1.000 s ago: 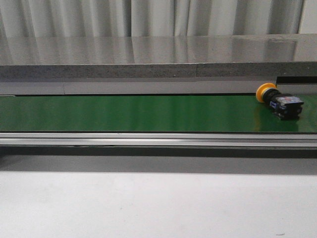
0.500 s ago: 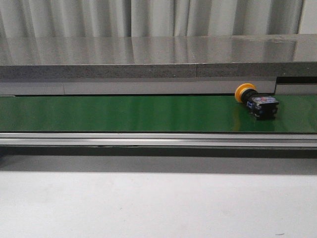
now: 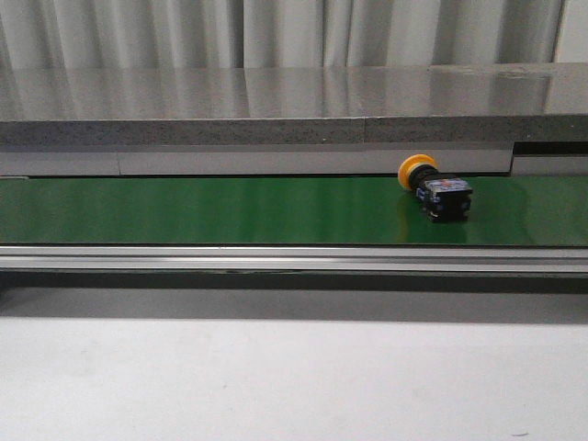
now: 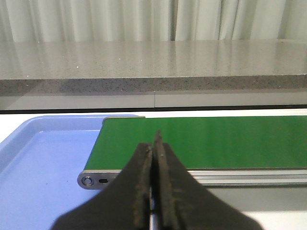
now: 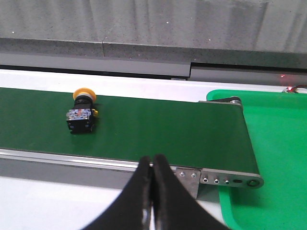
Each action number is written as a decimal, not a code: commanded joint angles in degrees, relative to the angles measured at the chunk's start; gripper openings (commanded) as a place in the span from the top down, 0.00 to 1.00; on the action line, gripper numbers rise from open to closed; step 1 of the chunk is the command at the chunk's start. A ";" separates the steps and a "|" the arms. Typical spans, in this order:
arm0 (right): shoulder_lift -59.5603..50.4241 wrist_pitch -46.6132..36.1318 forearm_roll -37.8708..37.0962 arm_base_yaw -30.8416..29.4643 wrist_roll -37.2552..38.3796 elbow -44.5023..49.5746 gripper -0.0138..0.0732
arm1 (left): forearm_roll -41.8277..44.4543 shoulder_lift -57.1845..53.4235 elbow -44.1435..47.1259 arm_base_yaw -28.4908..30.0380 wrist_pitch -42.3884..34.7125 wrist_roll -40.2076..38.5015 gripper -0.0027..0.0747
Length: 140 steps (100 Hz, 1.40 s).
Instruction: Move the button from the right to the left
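The button (image 3: 434,188) lies on its side on the green conveyor belt (image 3: 230,211), right of the middle, its yellow-orange cap toward the far edge and its black labelled body toward me. It also shows in the right wrist view (image 5: 81,113). My left gripper (image 4: 155,143) is shut and empty, held in front of the belt's left end. My right gripper (image 5: 152,165) is shut and empty, in front of the belt's near rail, well to the right of the button. Neither gripper shows in the front view.
A blue tray (image 4: 33,163) sits at the belt's left end. A green tray (image 5: 278,143) sits at the belt's right end. A grey stone ledge (image 3: 276,110) runs behind the belt. A metal rail (image 3: 294,259) edges the belt's near side.
The button has travelled leftward along the belt, from near the right edge of the front view to right of the middle. Its lying pose is unchanged.
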 commanded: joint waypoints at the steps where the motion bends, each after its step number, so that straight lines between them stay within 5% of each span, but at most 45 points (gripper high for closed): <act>1: 0.49 -3.94 0.39 0.11 -0.20 -1.44 0.92 | -0.21 -1.84 2.60 -0.45 -4.30 -0.57 0.99; 51: 0.49 -3.94 0.39 0.11 -0.20 -1.44 0.92 | -0.37 -1.84 2.60 -0.45 -4.54 -0.57 0.99; 66: 0.49 -3.94 0.39 0.11 -0.20 -1.44 0.92 | -0.50 -1.46 1.00 -0.45 -10.03 -0.57 0.99; 130: 0.49 -3.94 0.39 0.11 -0.20 -1.44 0.92 | -3.74 31.59 -36.56 -0.45 20.12 -0.57 0.99; 140: 0.49 -3.94 0.39 0.11 -0.20 -1.44 0.92 | -5.76 37.83 -40.26 -0.45 21.55 -0.29 0.88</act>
